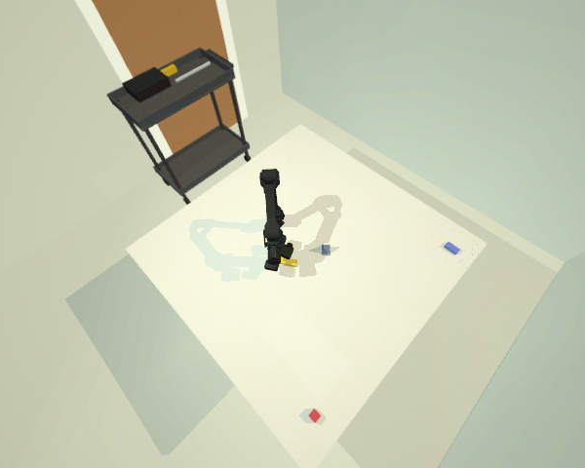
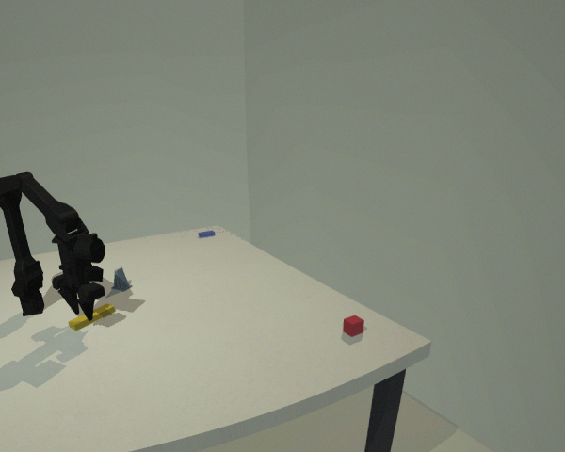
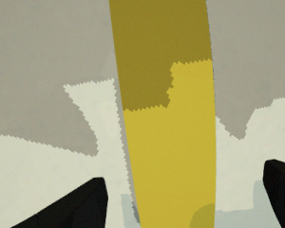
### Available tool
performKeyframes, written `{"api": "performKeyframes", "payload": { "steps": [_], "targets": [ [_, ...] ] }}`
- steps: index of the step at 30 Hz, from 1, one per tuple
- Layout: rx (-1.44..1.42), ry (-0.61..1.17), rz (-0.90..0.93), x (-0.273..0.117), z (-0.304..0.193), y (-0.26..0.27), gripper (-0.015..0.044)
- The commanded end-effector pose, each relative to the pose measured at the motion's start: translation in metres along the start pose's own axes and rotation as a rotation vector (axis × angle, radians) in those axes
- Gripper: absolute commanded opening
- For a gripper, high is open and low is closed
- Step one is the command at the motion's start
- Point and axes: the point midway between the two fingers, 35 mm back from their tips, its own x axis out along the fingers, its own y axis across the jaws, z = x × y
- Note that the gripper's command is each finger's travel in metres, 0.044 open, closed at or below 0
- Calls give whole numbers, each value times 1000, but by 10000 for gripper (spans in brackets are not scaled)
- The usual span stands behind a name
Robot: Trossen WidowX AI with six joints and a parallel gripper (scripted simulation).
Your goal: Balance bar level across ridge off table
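The yellow bar lies flat on the table, its length running up and down the wrist view. The small blue-grey ridge stands apart from the bar, beyond it in the exterior view; the wrist view does not show it. My gripper points down over the bar and is open. In the wrist view one fingertip is on each side of the bar, with a gap on both sides. In the top view the arm hides the fingertips and part of the bar.
A blue block lies near the far table corner. A red cube sits near another corner. A dark cart with a black box on top stands beyond the table edge.
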Motion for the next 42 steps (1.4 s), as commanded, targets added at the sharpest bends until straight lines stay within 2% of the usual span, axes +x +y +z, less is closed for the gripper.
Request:
{"api": "performKeyframes", "payload": {
  "steps": [1, 21, 26, 35, 40, 42],
  "targets": [
    [-6, 0, 18, 9, 0, 4, 315],
    [-6, 0, 18, 13, 0, 4, 315],
    [0, 3, 13, 12, -1, 3, 184],
    [0, 3, 13, 12, -1, 3, 124],
    [-1, 3, 13, 4, 0, 1, 0],
    [-1, 3, 13, -1, 0, 0, 0]
  ]
}}
